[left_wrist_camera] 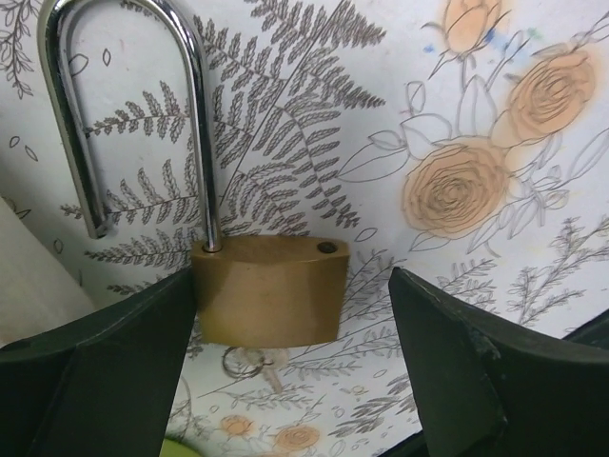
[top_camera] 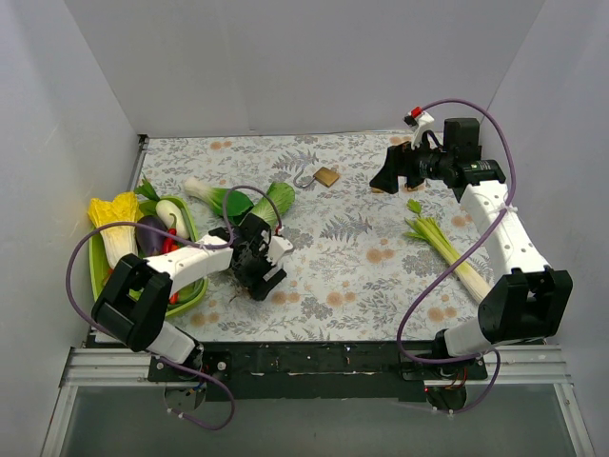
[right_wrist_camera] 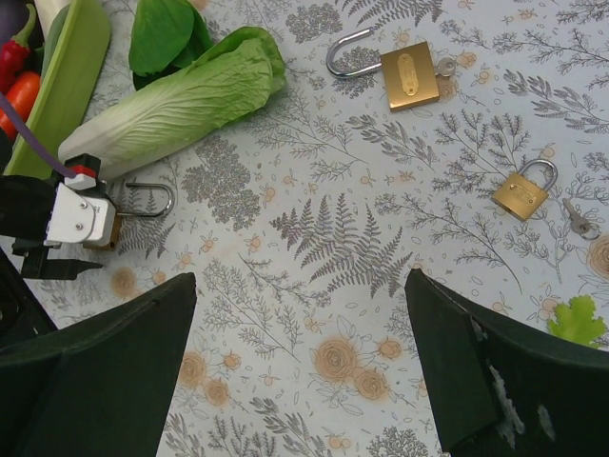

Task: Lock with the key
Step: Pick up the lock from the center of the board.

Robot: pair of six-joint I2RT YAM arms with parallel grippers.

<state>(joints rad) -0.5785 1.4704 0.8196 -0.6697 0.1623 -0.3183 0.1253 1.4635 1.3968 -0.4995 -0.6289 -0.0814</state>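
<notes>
three padlocks lie on the flowered table (top_camera: 362, 286), and all places here are told from the chinese cabbage (right_wrist_camera: 181, 100). bare cloth runs right of the cabbage and on its near side towards the arm bases. white walls (top_camera: 314, 67) shut in the far edge and both sides.

the left arm (top_camera: 181, 267) stretches low from its base to the near side of the cabbage's white stem end. the left gripper (left_wrist_camera: 293, 286) is tipped down there, its jaws spread wide and straddling the brass padlock (left_wrist_camera: 271, 290). that lock lies flat just beside the stem end with its shackle (left_wrist_camera: 124, 105) sprung out of the body. one finger (left_wrist_camera: 105, 371) sits at the body's left edge, though whether it touches i cannot tell. the other finger (left_wrist_camera: 476, 371) stands apart from the lock. a key (left_wrist_camera: 257, 367) pokes out under the lock's bottom edge.

the right arm (top_camera: 509, 238) bends up, well to the right of the cabbage. the right gripper (right_wrist_camera: 301, 276) hangs above the cloth, its jaws parted and holding nothing.

a second padlock (right_wrist_camera: 411, 78), its shackle also out, lies right of the cabbage's leafy tip with a key (right_wrist_camera: 445, 65) in its end. a small padlock (right_wrist_camera: 521, 192) with its shackle closed lies farther right, a loose key (right_wrist_camera: 577, 217) just beside it. a celery stalk (top_camera: 447, 249) lies well to the right. a green tray (top_camera: 198, 286) of vegetables crowds the left arm's side, left of the cabbage.
</notes>
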